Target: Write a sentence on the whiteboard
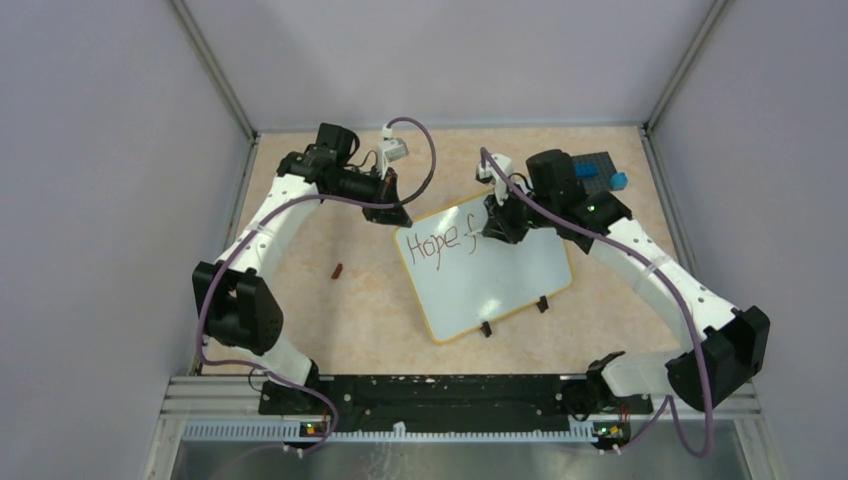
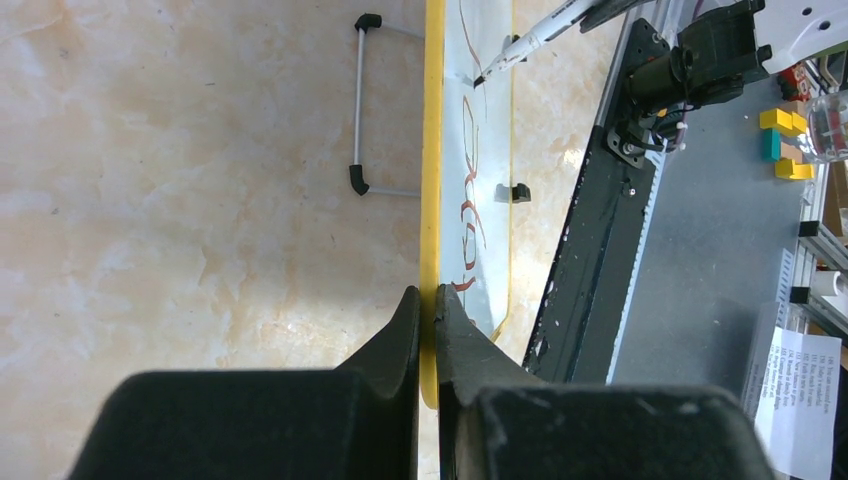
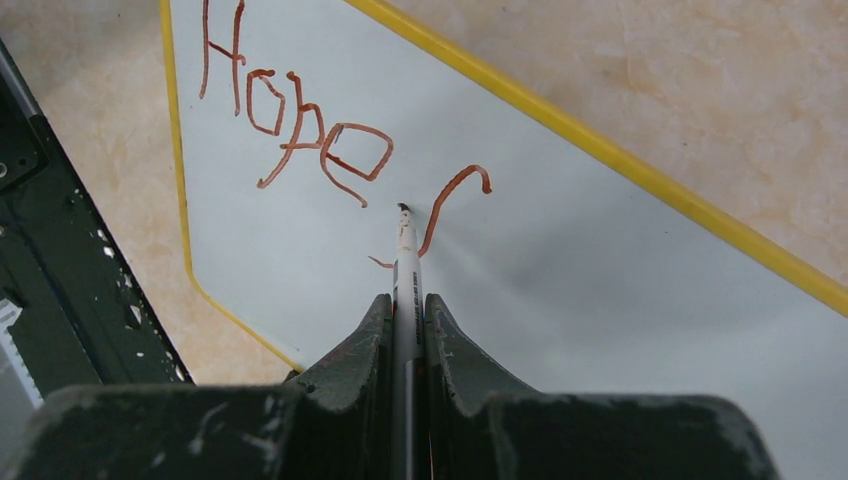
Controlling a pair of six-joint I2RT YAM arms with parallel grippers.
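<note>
While the left gripper (image 2: 427,300) pinches the thin yellow rim of the whiteboard (image 1: 500,285) between its two dark fingers, at the board's 11 o'clock corner in the top view, the right gripper (image 3: 407,305) is clamped on a white marker (image 3: 404,250) that sticks out straight ahead between its fingers. The whiteboard lies flat on the beige table (image 1: 370,320), a little toward 3 o'clock of the table's middle and turned so that its long edges run from 8 o'clock to 2 o'clock; its two black feet (image 1: 486,328) show at the edge nearest the arm bases. Written in reddish-brown, the sentence (image 1: 437,247) reads "Hope" followed by the hooked stem of an "f", all of it along the board's 12 o'clock side. In the right wrist view the marker's dark tip rests on the white surface just beside the stem of the "f", near a short stroke low on the letter. A small reddish-brown piece (image 1: 337,269) lies on the table at 9 o'clock of the board, well apart from it. A dark grey studded plate (image 1: 598,160) with blue bricks (image 1: 618,181) sits at the table's 1 o'clock corner, behind the right arm.
</note>
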